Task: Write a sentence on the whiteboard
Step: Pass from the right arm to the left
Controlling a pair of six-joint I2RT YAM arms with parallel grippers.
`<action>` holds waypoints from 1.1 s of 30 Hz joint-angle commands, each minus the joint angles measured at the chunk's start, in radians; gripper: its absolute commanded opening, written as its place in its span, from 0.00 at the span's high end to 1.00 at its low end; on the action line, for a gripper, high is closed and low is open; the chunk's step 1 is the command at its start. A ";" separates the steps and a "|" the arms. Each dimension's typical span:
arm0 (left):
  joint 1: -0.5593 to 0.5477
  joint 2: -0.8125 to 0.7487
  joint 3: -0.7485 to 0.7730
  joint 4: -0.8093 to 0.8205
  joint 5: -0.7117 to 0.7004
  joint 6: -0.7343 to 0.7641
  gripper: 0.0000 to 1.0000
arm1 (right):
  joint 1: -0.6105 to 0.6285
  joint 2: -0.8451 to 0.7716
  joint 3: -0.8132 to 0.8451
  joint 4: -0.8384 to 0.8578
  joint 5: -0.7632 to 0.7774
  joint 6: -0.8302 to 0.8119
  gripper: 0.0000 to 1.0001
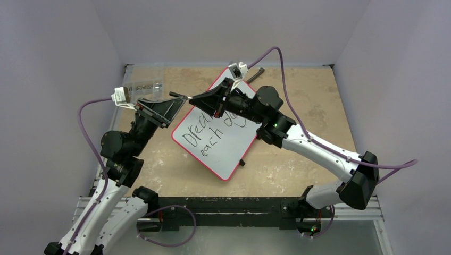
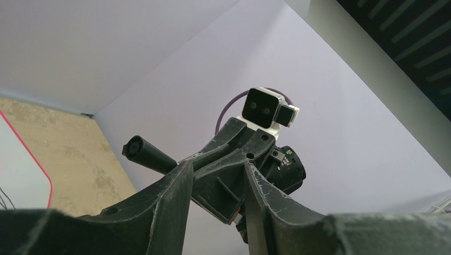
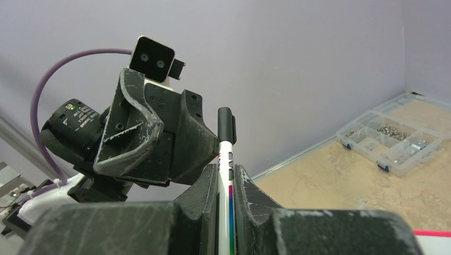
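Pale lilac walls (image 1: pixel 223 26) enclose a worn tan wooden bench (image 1: pixel 308 95). Large white red-rimmed whiteboard (image 1: pixel 228 154) lies skewed mid-bench, far corner near the back edge. Black handwritten sentence (image 1: pixel 213 139) is partly under the right arm. Clear plastic compartment box (image 1: pixel 143 85) sits at the back-left corner. Left gripper (image 2: pixel 217 175) is spread, with nothing between. Right gripper (image 3: pixel 226 172) pinches a white black-capped marker (image 3: pixel 225 154).

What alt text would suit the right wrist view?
The right end effector grips a white marker pen with a black cap, pointing up beside the left end effector. Behind, a clear plastic compartment box sits on the tan table near a lilac wall.
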 commanded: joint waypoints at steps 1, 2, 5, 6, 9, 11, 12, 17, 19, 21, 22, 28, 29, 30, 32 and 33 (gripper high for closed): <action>-0.004 -0.017 0.007 -0.037 -0.018 0.019 0.60 | 0.006 -0.035 0.037 0.025 0.030 -0.042 1.00; -0.004 -0.022 0.007 -0.043 -0.020 0.022 0.60 | 0.006 -0.033 0.044 0.020 0.036 -0.047 1.00; -0.005 -0.027 0.007 -0.050 -0.020 0.022 0.60 | 0.006 -0.027 0.054 0.018 0.039 -0.053 1.00; -0.005 -0.025 0.007 -0.050 -0.018 0.019 0.60 | 0.007 -0.025 0.059 0.015 0.042 -0.059 1.00; -0.006 -0.012 0.005 -0.044 -0.003 0.011 0.60 | 0.006 -0.018 0.069 0.008 0.052 -0.070 1.00; -0.007 -0.005 -0.001 -0.032 -0.003 0.004 0.60 | 0.006 -0.012 0.071 0.011 0.047 -0.069 1.00; -0.009 -0.003 -0.003 -0.025 -0.003 0.003 0.60 | 0.006 -0.012 0.070 0.014 0.045 -0.069 1.00; -0.012 0.007 -0.014 0.012 -0.026 -0.006 0.61 | 0.006 -0.008 0.060 0.025 0.044 -0.066 1.00; -0.012 0.014 -0.015 0.029 -0.031 -0.008 0.62 | 0.006 -0.005 0.053 0.031 0.043 -0.060 1.00; -0.012 0.021 -0.013 0.040 -0.043 -0.011 0.63 | 0.006 -0.004 0.044 0.040 0.035 -0.052 1.00; -0.011 0.023 -0.013 0.041 -0.050 -0.012 0.64 | 0.006 -0.003 0.040 0.045 0.033 -0.047 1.00; -0.011 0.043 -0.015 0.065 -0.077 -0.028 0.75 | 0.006 0.008 0.028 0.072 0.001 -0.024 1.00; -0.012 0.046 -0.015 0.071 -0.080 -0.032 0.75 | 0.006 0.008 0.025 0.075 -0.003 -0.021 1.00; -0.011 0.049 -0.015 0.077 -0.083 -0.035 0.76 | 0.006 0.010 0.021 0.078 -0.007 -0.017 1.00; -0.013 0.054 -0.015 0.089 -0.085 -0.039 0.77 | 0.006 0.012 0.016 0.083 -0.014 -0.013 1.00; -0.012 0.056 -0.013 0.093 -0.086 -0.041 0.77 | 0.006 0.014 0.013 0.086 -0.017 -0.009 1.00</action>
